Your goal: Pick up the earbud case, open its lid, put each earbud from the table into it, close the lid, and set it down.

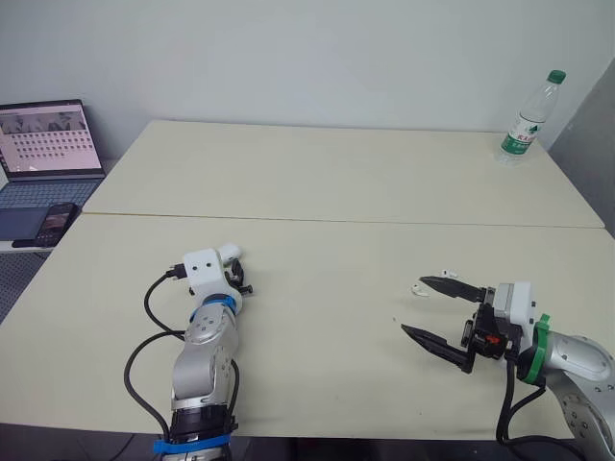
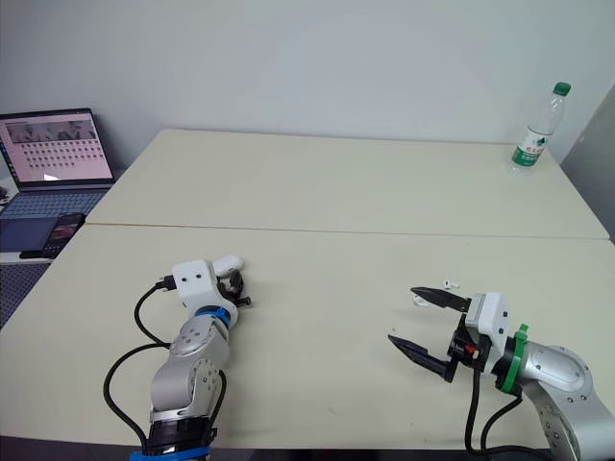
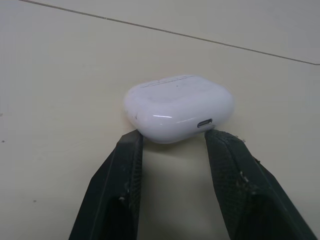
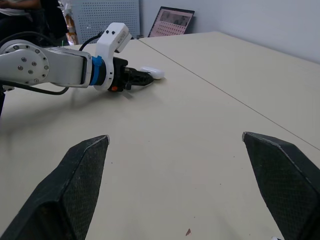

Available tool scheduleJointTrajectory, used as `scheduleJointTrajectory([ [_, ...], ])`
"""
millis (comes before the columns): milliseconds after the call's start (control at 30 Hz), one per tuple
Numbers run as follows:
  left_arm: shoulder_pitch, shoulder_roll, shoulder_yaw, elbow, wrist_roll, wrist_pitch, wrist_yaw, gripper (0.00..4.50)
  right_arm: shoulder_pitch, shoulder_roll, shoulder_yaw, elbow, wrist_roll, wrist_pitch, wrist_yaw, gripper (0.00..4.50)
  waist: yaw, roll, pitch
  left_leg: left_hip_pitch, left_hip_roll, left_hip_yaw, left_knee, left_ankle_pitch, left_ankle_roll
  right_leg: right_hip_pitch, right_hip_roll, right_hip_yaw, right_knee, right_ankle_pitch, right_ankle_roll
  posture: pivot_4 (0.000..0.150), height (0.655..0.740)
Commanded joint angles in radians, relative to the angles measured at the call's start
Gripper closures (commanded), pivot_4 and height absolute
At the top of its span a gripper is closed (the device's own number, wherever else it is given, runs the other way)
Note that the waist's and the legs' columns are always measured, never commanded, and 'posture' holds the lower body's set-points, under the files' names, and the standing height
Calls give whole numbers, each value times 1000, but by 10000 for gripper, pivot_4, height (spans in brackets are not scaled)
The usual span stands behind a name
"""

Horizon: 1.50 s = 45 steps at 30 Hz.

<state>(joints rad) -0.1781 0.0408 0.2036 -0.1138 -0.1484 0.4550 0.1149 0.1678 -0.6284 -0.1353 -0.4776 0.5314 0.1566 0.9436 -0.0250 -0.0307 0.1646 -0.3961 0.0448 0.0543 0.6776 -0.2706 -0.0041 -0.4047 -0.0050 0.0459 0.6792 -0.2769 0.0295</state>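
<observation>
The left gripper's (image 3: 173, 135) two black fingers (image 3: 125, 170) stand apart. Their tips touch the near rounded end of the earbud case (image 3: 179, 102) without reaching around its body, and the charging port (image 3: 204, 123) sits just beside one tip. The case lies flat on the table (image 1: 317, 288) with its lid shut.

Well to the robot's right of the case, the right gripper (image 1: 414, 305) hangs low over the table. Its fingers are spread wide with nothing between them, and they point back toward the case. The nearer earbud (image 1: 420, 287) lies just beside the tip of that gripper's far finger. The farther earbud (image 1: 447, 274) lies a little past it, on the side away from the case.

A laptop (image 1: 43, 144) stands open beyond the case to the robot's left. A water bottle (image 1: 528, 120) stands upright, far beyond the case to the right.
</observation>
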Motion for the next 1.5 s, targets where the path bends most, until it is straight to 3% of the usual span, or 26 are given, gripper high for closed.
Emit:
scheduleJointTrajectory([
  [33,-2,-2,4,-13,-7,-19,-7,25299,-14,-8,-20,-45,19,-1,-7,0,0,0,0,0,0,0,0,0,0,0,0,0,0,0,0,1500,7362],
  [667,68,15,49,-135,8,-38,25,25299,-3,-8,-22,-48,15,-8,-9,0,0,-4,2,0,0,0,0,0,0,0,0,0,0,0,0,1500,7362],
  [933,96,50,-6,-183,35,-97,-36,356,-7,-7,-19,-45,15,-8,-9,0,0,-4,3,-1,0,0,0,0,0,0,0,1,0,0,0,1500,7362],
  [1333,-6,278,-9,51,-11,-46,-301,356,-13,-4,-15,-37,12,-14,-5,0,-1,-5,3,0,1,1,0,0,0,0,0,-1,0,0,0,1500,7362],
  [1500,-29,304,4,113,-14,-66,-333,356,-8,-3,-20,-48,20,-10,-8,0,0,-5,3,0,0,0,0,0,0,0,-5,-1,0,0,0,1500,7362],
])
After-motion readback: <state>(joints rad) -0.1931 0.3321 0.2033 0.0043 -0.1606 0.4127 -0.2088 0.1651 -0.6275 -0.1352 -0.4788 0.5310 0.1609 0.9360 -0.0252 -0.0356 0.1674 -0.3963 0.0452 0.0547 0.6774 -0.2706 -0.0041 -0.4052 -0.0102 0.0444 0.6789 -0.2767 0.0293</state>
